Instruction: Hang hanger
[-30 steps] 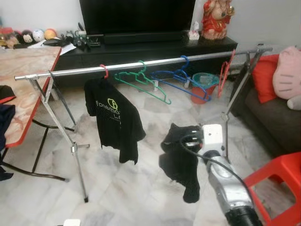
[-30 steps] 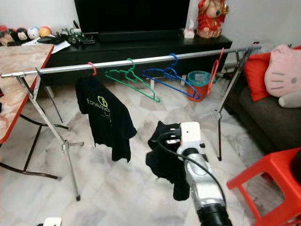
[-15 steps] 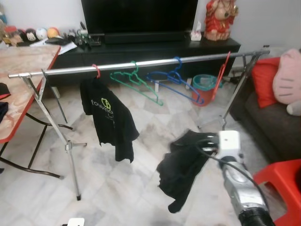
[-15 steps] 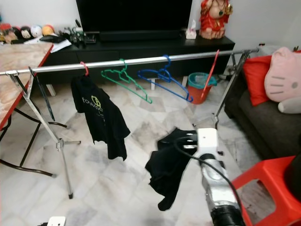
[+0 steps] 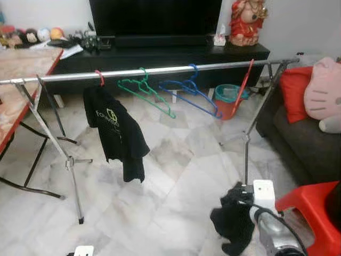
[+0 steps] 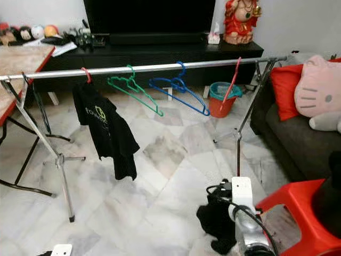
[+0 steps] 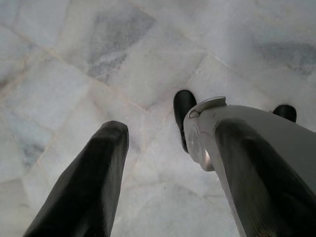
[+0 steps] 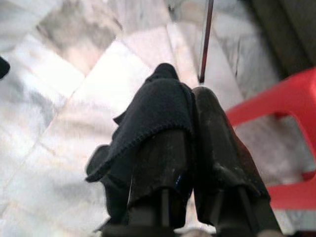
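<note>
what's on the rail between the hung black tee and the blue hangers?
One empty green hanger hooks on the rail between the black tee and the blue hangers, seen in both eye views. The right gripper holds a black garment low, near the floor.

Shiny metal rail (image 5: 160,71), plastic-looking hangers (image 5: 146,92), matt black cloth (image 8: 158,106), polished marble floor (image 5: 170,176).
</note>
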